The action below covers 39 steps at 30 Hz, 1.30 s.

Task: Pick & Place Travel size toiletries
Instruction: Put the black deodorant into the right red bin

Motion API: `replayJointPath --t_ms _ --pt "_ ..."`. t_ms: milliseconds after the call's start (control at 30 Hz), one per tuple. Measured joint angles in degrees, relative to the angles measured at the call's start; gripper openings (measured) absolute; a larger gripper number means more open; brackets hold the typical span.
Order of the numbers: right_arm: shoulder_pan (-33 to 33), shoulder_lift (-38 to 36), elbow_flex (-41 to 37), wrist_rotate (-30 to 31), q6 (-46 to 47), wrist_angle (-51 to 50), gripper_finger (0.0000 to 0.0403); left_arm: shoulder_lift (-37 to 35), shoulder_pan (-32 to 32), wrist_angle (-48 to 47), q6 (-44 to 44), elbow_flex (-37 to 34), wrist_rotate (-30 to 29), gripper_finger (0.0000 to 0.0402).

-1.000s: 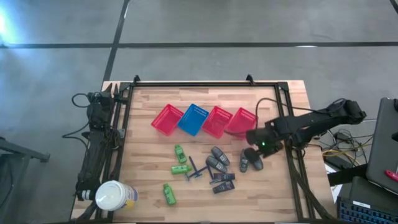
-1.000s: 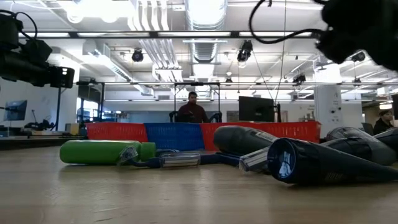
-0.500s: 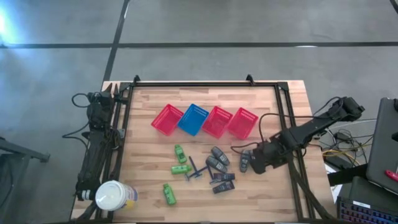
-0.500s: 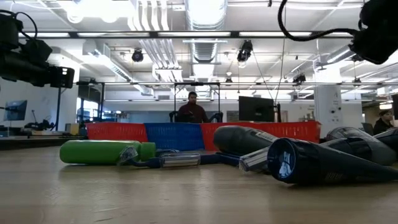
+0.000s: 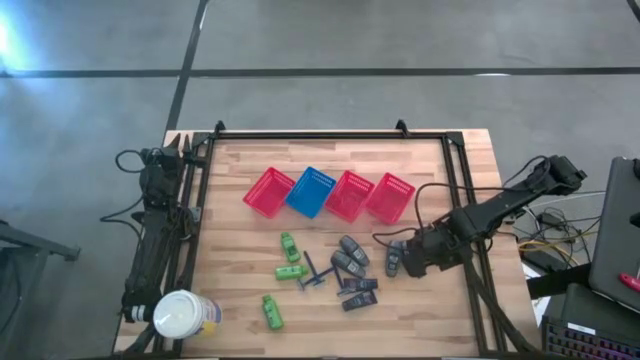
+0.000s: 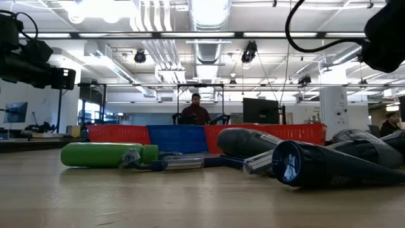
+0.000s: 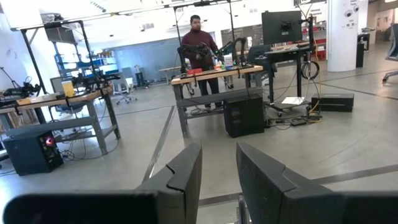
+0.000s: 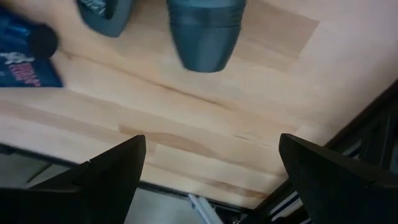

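Toiletries: grey tapered container (image 8: 204,34) lying flat | right tool (image 8: 208,171) spread, seemingly empty

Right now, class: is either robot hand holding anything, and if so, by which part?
Nothing is held. The right hand hangs open over bare wood near a dark grey container; the left hand is open too, off the table's left side.

From my overhead feed, four mesh baskets (image 5: 330,194) sit in a row across the table (image 5: 240,160) middle. Nearer the front edge, three little bottles (image 5: 290,270) lie left of the T-shaped stick (image 5: 312,272); oblong containers (image 5: 350,256) and what I take for flat packets (image 5: 358,292) lie right of it. The right gripper (image 5: 410,262) sits just beside the rightmost containers. A jar (image 5: 183,316) stands at the front-left corner.
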Motion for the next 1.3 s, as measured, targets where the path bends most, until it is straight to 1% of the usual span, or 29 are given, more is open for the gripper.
replayJointPath --t_ms 167,367,533,667,833,900,1000,1133,1300 --pt "0.0 0.0 -1.3 2.8 0.4 0.1 0.0364 0.0 0.0 0.0 0.0 0.0 0.0 0.0106" --pt "0.0 0.0 -3.3 2.9 1.4 1.7 0.0364 0.0 0.0 0.0 0.0 0.0 0.0 0.0106" --pt "0.0 1.5 -6.5 2.8 2.1 6.4 0.0364 0.0 0.0 0.0 0.0 0.0 0.0 0.0106" --pt "0.0 3.1 -6.7 2.8 2.7 8.7 0.0364 0.0 0.0 0.0 0.0 0.0 0.0 0.0106" --pt "0.0 6.7 -6.0 3.1 1.8 9.1 0.0364 0.0 0.0 0.0 0.0 0.0 0.0 0.0106" --pt "0.0 8.7 -5.7 4.3 1.1 10.2 0.0364 0.0 0.0 -0.1 0.0 0.0 0.0 0.0106" --pt "-0.1 12.0 -5.1 5.6 -0.6 11.6 0.0364 0.0 0.0 -0.1 0.0 0.0 0.0 0.0106" --pt "-0.1 16.1 -3.6 5.9 -4.1 11.6 0.0364 0.0 0.0 -0.1 0.0 0.0 0.0 0.0106" --pt "-0.2 18.8 -1.9 5.9 -7.1 11.7 0.0364 0.0 0.0 -0.1 0.0 0.0 0.0 0.0106"
